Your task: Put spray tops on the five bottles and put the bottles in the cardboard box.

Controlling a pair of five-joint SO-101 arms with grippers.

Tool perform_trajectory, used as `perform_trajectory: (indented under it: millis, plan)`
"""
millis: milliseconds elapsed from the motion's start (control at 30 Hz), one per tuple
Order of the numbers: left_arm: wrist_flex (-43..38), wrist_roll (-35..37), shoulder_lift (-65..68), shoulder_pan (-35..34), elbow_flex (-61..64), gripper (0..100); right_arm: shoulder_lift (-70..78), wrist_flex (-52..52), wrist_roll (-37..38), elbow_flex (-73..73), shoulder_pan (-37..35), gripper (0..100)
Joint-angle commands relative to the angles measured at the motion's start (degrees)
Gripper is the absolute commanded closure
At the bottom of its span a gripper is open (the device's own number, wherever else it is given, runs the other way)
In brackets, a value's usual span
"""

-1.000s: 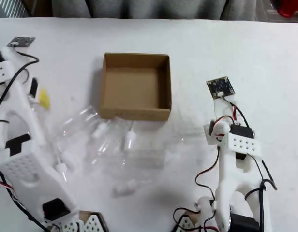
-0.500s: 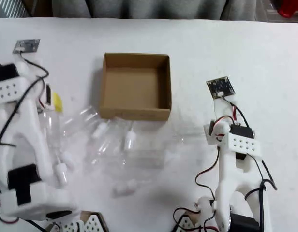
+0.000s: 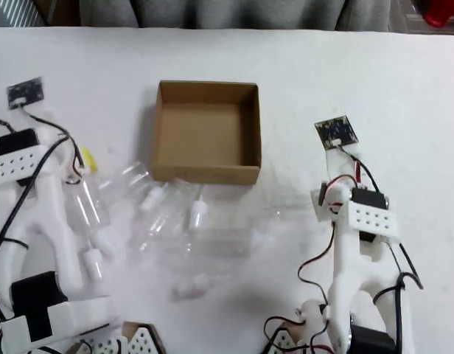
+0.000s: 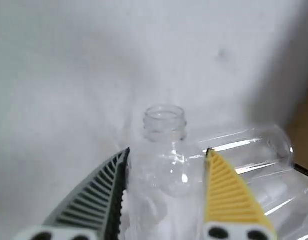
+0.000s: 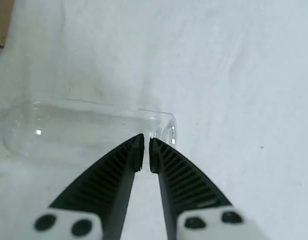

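Because the clear bottle (image 4: 166,170) in the left jaws is thin, empty plastic, we judge it very light, smooth and easy to dent, so a firm squeeze would likely buckle the wall and a loose one let it slip. The left jaws are closed on it, grey pad on one side and yellow pad on the other, just below the open neck, where the shoulder is stiffest. We think that is the right place to hold it, since it leaves the threaded mouth free for a top.

In the high view this bottle sits at the left edge of the cluster, well apart from the cardboard box (image 3: 205,174), whose floor is bare. The white spray tops (image 3: 197,214) lie loose on the counter (image 3: 323,66) among the other bottles (image 3: 127,181) in front of the box. They are small and rigid, and we expect they will roll.

The right jaws are all but closed, a thin slit between them, holding nothing. They hang over a second bottle (image 5: 89,127) lying on its side, which we would take across the body near the neck.
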Motion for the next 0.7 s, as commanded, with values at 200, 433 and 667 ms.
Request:
perform_trajectory:
  millis: [200,433,667]
  plan:
    - [-2.9,1.32,-3.21,-2.51,0.26,98,-15.52,34.07,13.36,-22.07,-9.63,98.1]
    - [-2.99,1.32,-3.12,-4.18,0.18,98,-28.18,47.87,16.44,-22.95,-33.45,98.1]
    - [-2.99,1.23,-3.12,-4.62,0.53,98,-32.75,48.92,17.14,-15.82,-56.75,98.1]
